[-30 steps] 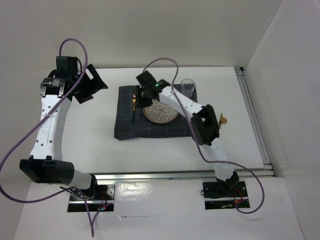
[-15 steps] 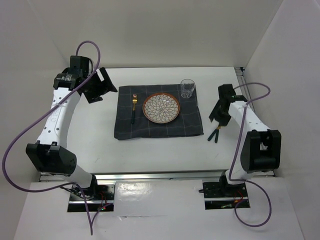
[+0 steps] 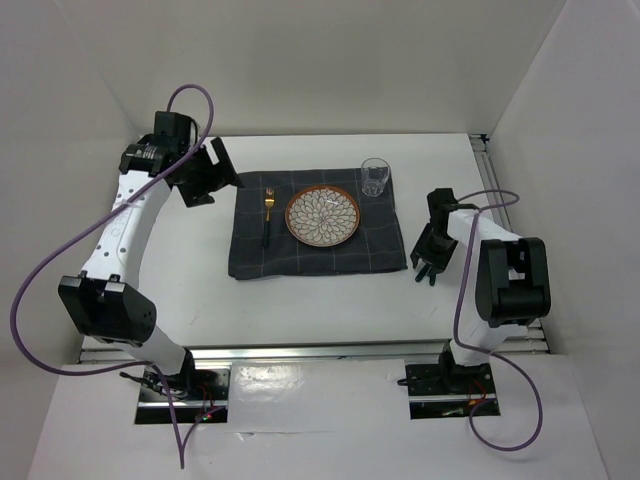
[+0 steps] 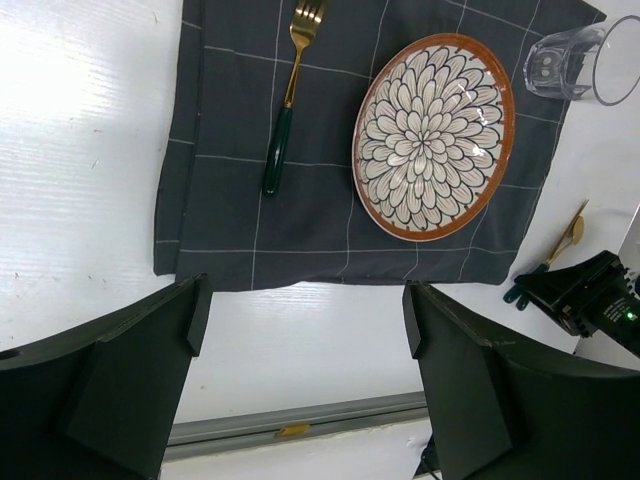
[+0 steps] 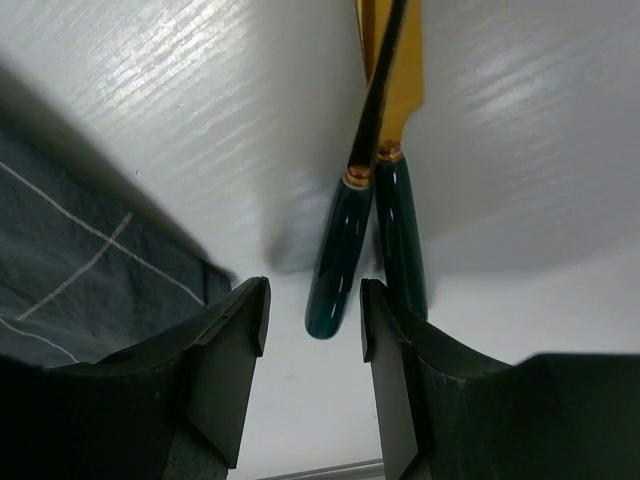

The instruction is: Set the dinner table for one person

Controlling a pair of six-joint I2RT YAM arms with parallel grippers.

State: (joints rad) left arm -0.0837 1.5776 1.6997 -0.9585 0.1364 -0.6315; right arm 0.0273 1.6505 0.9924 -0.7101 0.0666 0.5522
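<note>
**A:** The right pincer [image 5: 313,300] is down low on the white worktop [image 3: 180,270], just right of the checked cloth [image 3: 315,250]. Its fingers are spread and there's nothing pinched. Two green-handled pieces of cutlery [image 5: 398,240] lie side by side on the bare surface, overlapping farther up, and only the left one's handle end sits in the gap between the fingers.

**B:** Lining up a grab, I'd say. Those two belong right of the plate [image 3: 323,215], and they're off the cloth.

**A:** Agreed. The fork [image 3: 267,213] lies left of the plate, and the glass [image 3: 375,177] stands on the cloth's far right corner. Only the plate's right side is bare.

**B:** The pair touch, but closing should take only the left one.

**A:** Looks so. I can't tell which is the knife and which is the spoon.

**B:** And the left pincer [image 4: 305,290]?

**A:** It's held high over the far left of the worktop, spread wide and empty. Its camera looks down on the whole setting, and I'd judge it's parked clear of the right arm's work.
</note>
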